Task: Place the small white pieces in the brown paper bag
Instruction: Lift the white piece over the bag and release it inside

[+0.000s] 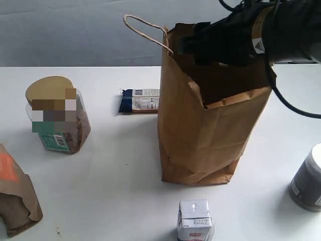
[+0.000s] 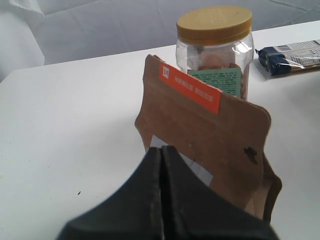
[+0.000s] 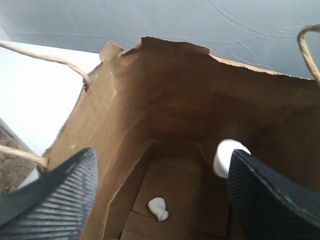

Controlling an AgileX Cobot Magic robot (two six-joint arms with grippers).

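- Right jaws spread over the brown paper bag (image 3: 165, 115); we judge one white piece (image 3: 227, 157) free to fall, another piece (image 3: 157, 208) lying inside.
- Left jaws pressed together, idle.

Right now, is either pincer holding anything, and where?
Nothing is gripped. The right pincer is open over the brown paper bag, one small white piece against one finger only. The left pincer is shut, empty.

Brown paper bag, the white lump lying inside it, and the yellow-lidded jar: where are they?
brown paper bag (image 1: 200, 145): exterior view, on its front wall.
white lump (image 3: 158, 208): right wrist view, its middle, on the bag's floor.
yellow-lidded jar (image 2: 214, 25): left wrist view, on its lid.
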